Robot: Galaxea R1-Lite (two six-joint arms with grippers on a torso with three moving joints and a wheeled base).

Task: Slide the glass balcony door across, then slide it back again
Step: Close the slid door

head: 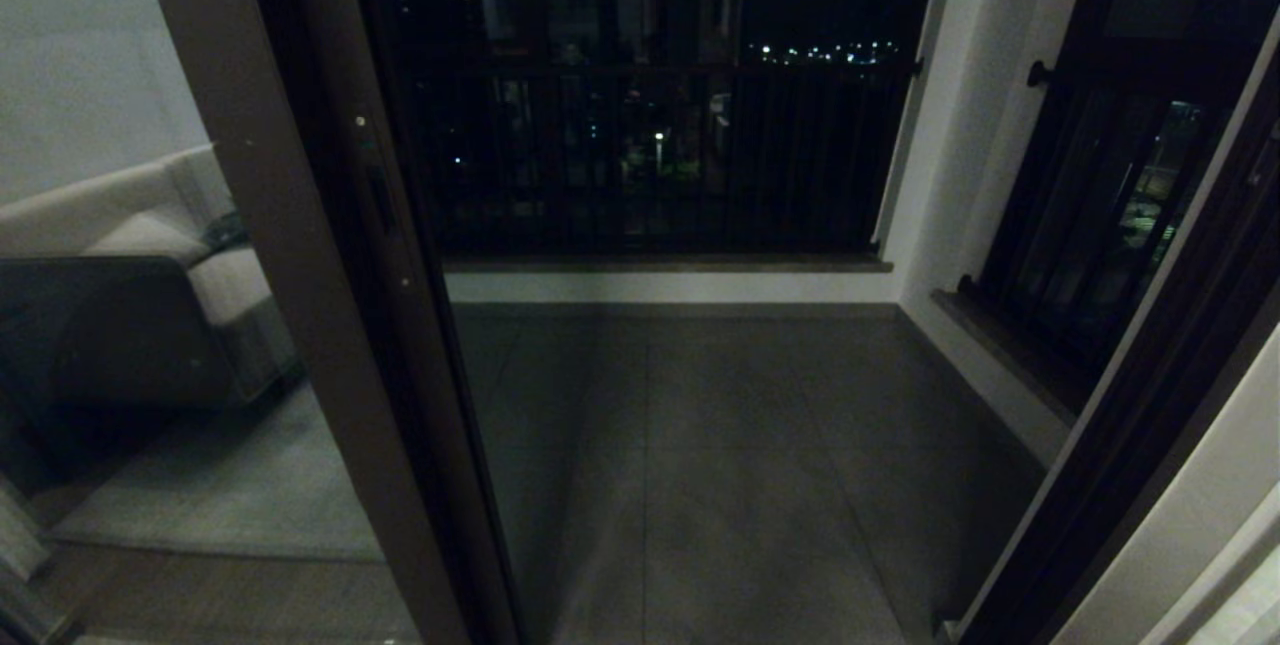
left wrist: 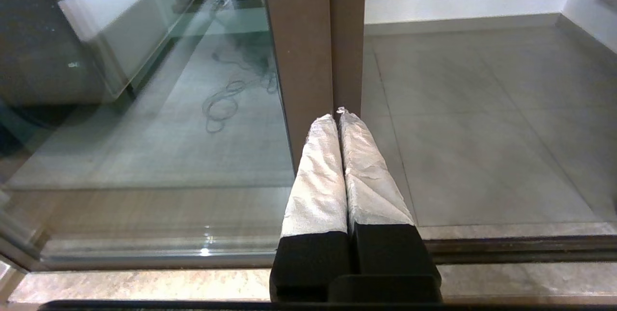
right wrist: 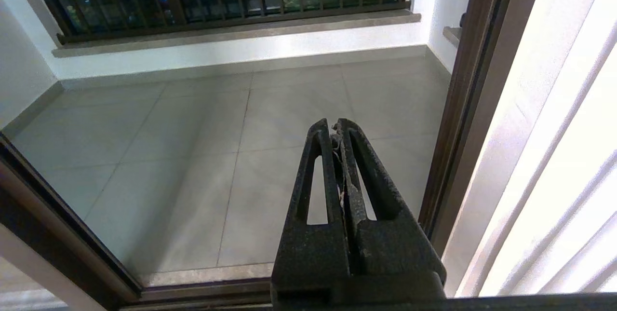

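The glass balcony door's dark stile (head: 415, 345) stands at the left, just behind a brown post (head: 300, 225), with its slim black recessed handle (head: 381, 200) facing the opening. Its frosted band is out of view. Neither gripper shows in the head view. In the left wrist view my left gripper (left wrist: 337, 114) is shut on nothing. Its white-wrapped fingertips (left wrist: 323, 128) point at the seam between the brown post (left wrist: 296, 36) and the door stile (left wrist: 347, 36), close to them. My right gripper (right wrist: 334, 125) is shut and empty, low over the balcony tiles near the right jamb (right wrist: 462, 108).
A sofa (head: 150, 265) shows through the left fixed glass. Black railing bars (head: 650, 155) close off the balcony's far side, and a barred window (head: 1100, 205) is on the right wall. The floor track (left wrist: 506, 246) runs along the threshold. Pale curtain folds (right wrist: 554, 166) hang at the right.
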